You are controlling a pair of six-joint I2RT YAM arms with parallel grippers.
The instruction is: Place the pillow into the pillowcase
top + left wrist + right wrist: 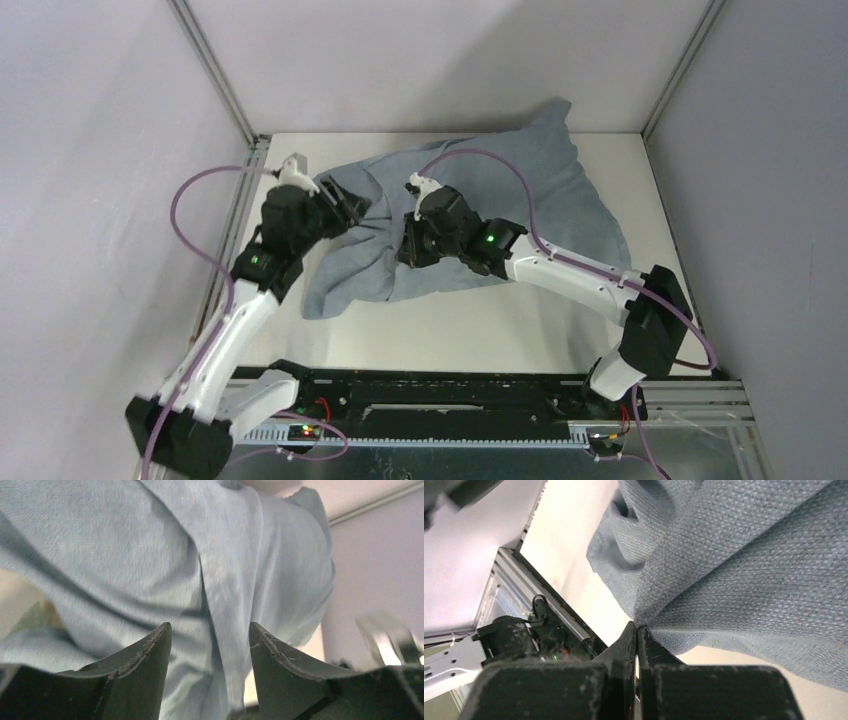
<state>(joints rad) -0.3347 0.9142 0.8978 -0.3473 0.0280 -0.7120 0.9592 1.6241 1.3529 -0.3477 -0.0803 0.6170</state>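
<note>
— Where's the pillowcase [520,190]?
— Crumpled over the far half of the counter [480,330], plumper toward the far right corner.
— And the fingers?
— Left fingers [145,660] stand parted, nothing between them. Right fingers [624,650] are pinched tight on the cloth.

- An off-white table top [520,330] forms the floor of the cell, evenly and brightly lit.
- A plain light-grey back wall [440,60] stands behind it, with a soft shadow across its lower part.
- Matching grey panels close the left side [90,150] and the right side [770,180].
- Slanted aluminium frame posts [213,70] mark the rear corners.
- A black rail [450,385] runs along the table's near edge.
- A metal strip [252,155] borders its left edge.
</note>
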